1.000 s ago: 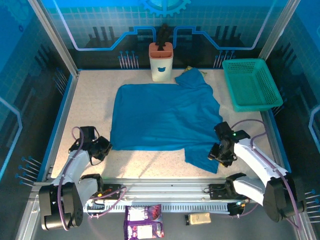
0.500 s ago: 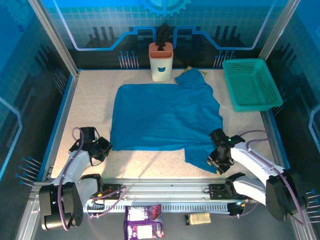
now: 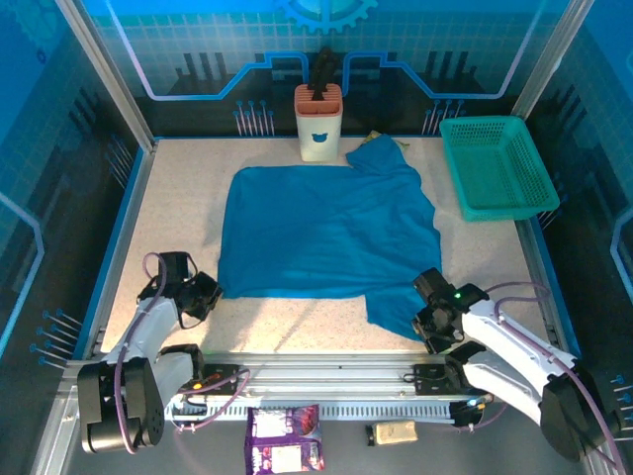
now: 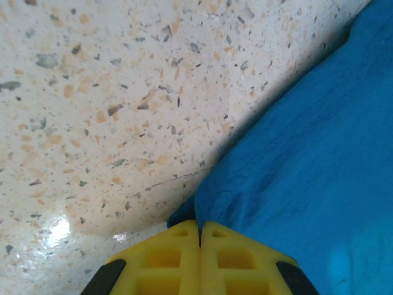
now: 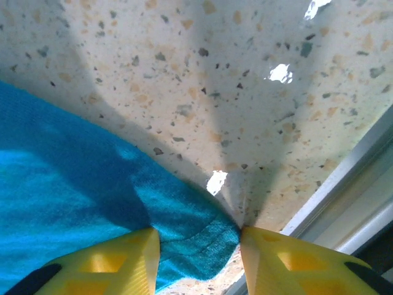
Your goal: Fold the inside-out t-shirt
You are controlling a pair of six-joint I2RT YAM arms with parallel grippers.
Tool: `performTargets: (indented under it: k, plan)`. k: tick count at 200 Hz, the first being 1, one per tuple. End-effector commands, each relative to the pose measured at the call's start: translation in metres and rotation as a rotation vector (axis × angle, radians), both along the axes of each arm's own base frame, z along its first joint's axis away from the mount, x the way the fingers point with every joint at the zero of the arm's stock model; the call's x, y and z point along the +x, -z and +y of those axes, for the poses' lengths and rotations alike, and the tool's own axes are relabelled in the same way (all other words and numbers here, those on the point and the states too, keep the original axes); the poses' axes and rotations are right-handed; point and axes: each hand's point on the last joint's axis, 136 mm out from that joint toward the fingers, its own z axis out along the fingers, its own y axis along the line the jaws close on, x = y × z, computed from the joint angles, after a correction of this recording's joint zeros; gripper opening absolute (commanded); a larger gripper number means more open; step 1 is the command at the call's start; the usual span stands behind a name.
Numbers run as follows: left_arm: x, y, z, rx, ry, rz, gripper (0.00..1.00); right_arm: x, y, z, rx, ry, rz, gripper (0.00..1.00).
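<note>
Across the speckled table (image 3: pixel 188 198), the blue inside-out t-shirt (image 3: pixel 326 233) lies spread flat, with no fold made yet. The left gripper (image 4: pixel 199 224) looks pinched tight on its near-left corner. The right gripper (image 5: pixel 199 236) has its jaws partly apart, straddling the near-right corner without gripping it.

Top external: high, behind arm bases, faces down and forward; wide, far; takes in whole speckled beige stone-look tabletop (image 3: pixel 297 317). Left wrist: sits behind yellow left gripper (image 4: pixel 199 228), faces down, very near tabletop and edge of plain medium-blue cloth t-shirt (image 4: pixel 307 153). Right wrist: behind yellow right gripper (image 5: pixel 198 243), equally near, over t-shirt's near-right corner. Shared by all three: t-shirt, tabletop.
</note>
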Motion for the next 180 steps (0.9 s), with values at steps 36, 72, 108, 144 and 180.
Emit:
performTargets:
  k: [36, 72, 108, 144, 180]
  plan:
    - [0.004, -0.01, -0.001, -0.023, -0.003, -0.023, 0.0, -0.001, 0.002, -0.01, -0.06, 0.025, -0.008, 0.08]
    - [0.006, -0.035, 0.003, 0.0, -0.01, -0.066, 0.0, 0.013, -0.039, -0.024, -0.118, -0.025, -0.143, 0.0]
    - [0.003, -0.053, 0.003, 0.008, -0.025, -0.104, 0.0, 0.019, -0.07, -0.031, -0.118, -0.087, -0.29, 0.0]
    - [-0.008, -0.067, 0.01, 0.061, -0.041, -0.116, 0.0, 0.024, -0.089, -0.022, -0.045, -0.185, -0.423, 0.0]
    - [-0.014, -0.085, 0.014, 0.098, -0.063, -0.15, 0.0, 0.019, -0.112, -0.024, -0.046, -0.242, -0.467, 0.0]
